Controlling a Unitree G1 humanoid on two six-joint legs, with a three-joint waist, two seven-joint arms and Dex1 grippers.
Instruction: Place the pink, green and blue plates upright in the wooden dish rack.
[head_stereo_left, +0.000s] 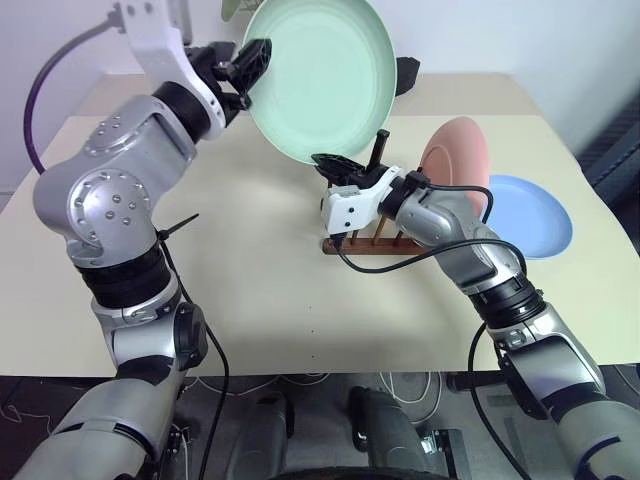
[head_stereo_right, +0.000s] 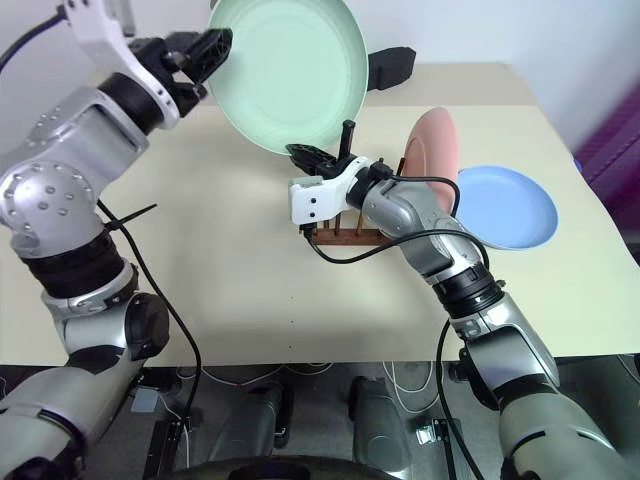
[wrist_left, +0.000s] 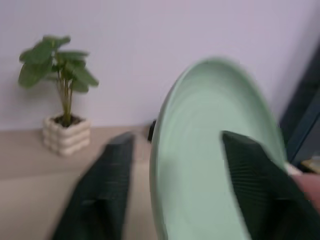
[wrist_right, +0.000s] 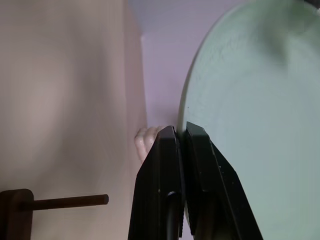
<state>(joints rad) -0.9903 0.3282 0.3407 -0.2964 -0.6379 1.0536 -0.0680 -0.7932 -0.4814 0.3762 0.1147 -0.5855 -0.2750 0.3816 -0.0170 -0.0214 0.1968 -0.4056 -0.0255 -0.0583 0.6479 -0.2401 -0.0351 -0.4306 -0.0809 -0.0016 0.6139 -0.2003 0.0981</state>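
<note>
three plates to deal with, and i count one of each colour — one green plate (head_stereo_left: 320, 80), one pink plate (head_stereo_left: 457, 152), one blue plate (head_stereo_left: 528, 215) — plus a single wooden dish rack (head_stereo_left: 372, 243) with its two rows of pegs.

my right gripper (head_stereo_left: 330, 164) has its two fingers pinched tight on the lower rim of the green plate, which is tilted up on edge in the air above and just behind the rack. my left gripper (head_stereo_left: 250, 66) sits at the plate's upper left edge with its fingers (wrist_left: 107, 185) spread apart either side of the rim, not clamping it; so i judge the plate hangs from the right pinch alone.

the pink plate stands upright in the rack at its far right end. the blue one lies flat on the table (head_stereo_left: 270, 290), just right of the rack, partly behind my right arm.

handling, as i judge it: these look rigid, matte and shallow, probably light enough for a rim pinch but likely to pivot in a narrow grip and to chip if knocked on a peg. the rim is the only sensible hold; for the flat blue plate i'd want an overhanging edge or to tip it first.
</note>
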